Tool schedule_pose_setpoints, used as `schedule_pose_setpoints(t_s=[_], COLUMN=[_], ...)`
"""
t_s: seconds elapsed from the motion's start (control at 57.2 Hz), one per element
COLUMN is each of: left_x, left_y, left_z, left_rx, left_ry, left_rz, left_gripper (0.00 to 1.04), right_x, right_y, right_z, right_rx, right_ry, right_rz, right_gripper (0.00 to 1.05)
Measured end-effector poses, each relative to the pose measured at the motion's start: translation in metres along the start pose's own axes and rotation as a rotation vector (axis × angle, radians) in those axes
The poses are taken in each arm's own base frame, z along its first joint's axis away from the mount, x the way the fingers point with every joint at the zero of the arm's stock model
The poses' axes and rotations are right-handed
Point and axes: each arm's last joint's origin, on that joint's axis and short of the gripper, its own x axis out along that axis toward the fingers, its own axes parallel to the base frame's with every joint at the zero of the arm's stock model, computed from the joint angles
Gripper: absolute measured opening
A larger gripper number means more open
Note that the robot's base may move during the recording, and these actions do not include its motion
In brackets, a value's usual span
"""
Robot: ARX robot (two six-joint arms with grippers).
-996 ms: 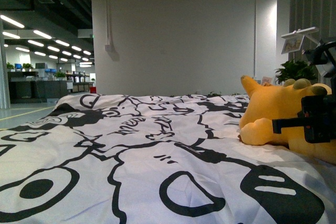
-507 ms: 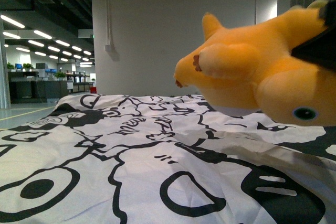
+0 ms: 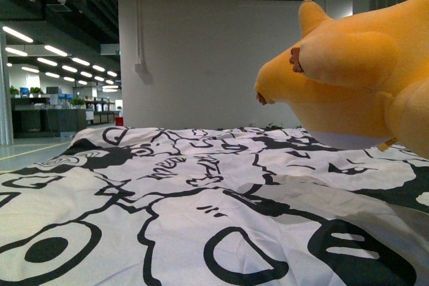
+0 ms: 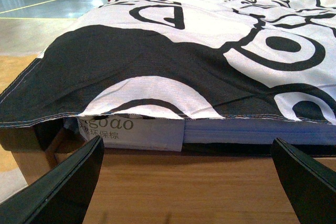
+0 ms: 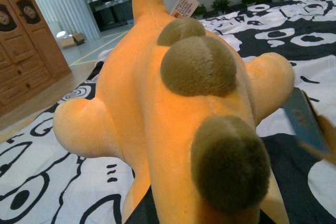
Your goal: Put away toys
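Observation:
The plush animal [image 3: 355, 78], orange-yellow with a pointed tail, hangs in the air at the upper right of the front view, clear of the bed. In the right wrist view its back [image 5: 173, 103] fills the picture, with three olive-brown bumps along it and a paper tag [image 5: 185, 4] at the far end. My right gripper is shut on the plush animal, and its fingers are hidden under the plush. My left gripper [image 4: 187, 150] is open and holds nothing, low beside the bed's edge over a wooden surface [image 4: 184, 192].
A bed with a black-and-white cartoon duvet [image 3: 188, 192] spans the front view; its hem overhangs the mattress side [image 4: 210, 51]. A white labelled board [image 4: 126, 132] sits under the hem. A wooden wardrobe [image 5: 26, 51] stands beside the bed. A white wall [image 3: 201, 51] stands behind.
The plush animal has been lifted off the duvet at the right, and now hangs high and close to the front camera. It shifted rightward over the last half second.

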Motion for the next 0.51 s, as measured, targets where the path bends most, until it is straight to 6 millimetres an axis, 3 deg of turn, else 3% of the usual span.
schedule_pose_setpoints(t_s=[0.122,0.192,0.297,0.507], left_x=[0.0,0.0,0.0,0.0], left_y=[0.0,0.0,0.0,0.0], left_z=[0.0,0.0,0.0,0.0], left_rx=[0.0,0.0,0.0,0.0], left_ry=[0.0,0.0,0.0,0.0], left_rz=[0.0,0.0,0.0,-0.001], left_gripper=[0.98,0.98,0.98,0.98], right_x=[0.0,-0.003,-0.02,-0.047], right_y=[0.0,0.001,-0.011,-0.02], right_z=[0.0,-0.005,-0.028,-0.077], right_rx=[0.0,-0.059,-0.183,-0.248], right_ry=[0.0,0.023,0.032,0.055], right_rz=[-0.001,-0.141,-0.288,-0.323], right_gripper=[0.07,0.07,0.07,0.07])
